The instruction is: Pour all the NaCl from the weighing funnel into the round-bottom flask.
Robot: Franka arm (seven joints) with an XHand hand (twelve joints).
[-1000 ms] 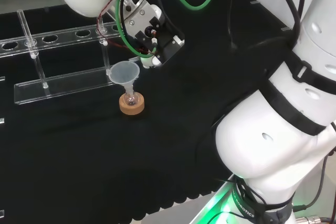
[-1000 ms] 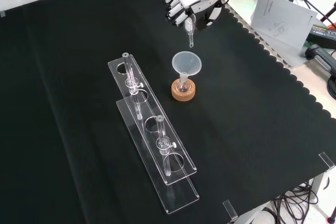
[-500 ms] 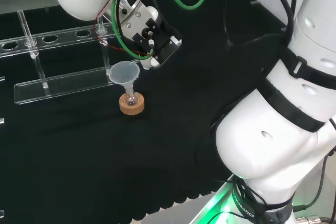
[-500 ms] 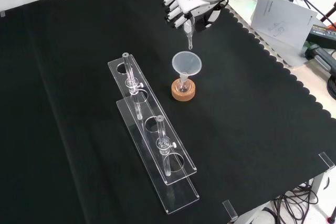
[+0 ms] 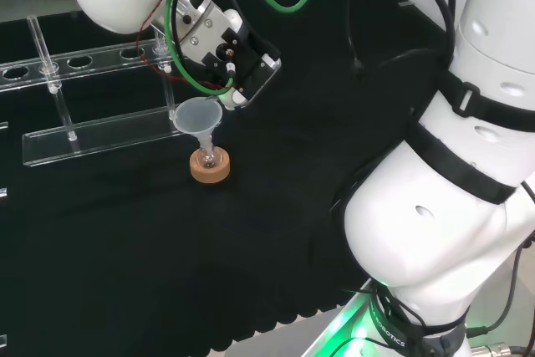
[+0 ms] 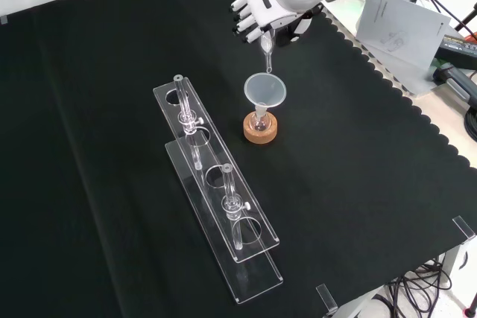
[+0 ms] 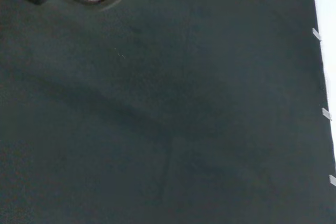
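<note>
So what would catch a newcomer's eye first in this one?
The hand at the top of the front view, holding a thin weighing funnel tip-down just above a clear funnel set in a small flask on a cork ring. Left of them stand long clear racks.

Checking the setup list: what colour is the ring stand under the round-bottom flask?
Tan cork brown; the ring stand shows best in the front view.

My head camera looks from behind and above the arm's base; my front camera faces it, looking down. Both share the flask mid-desk. My wrist camera sits close over black cloth.
</note>
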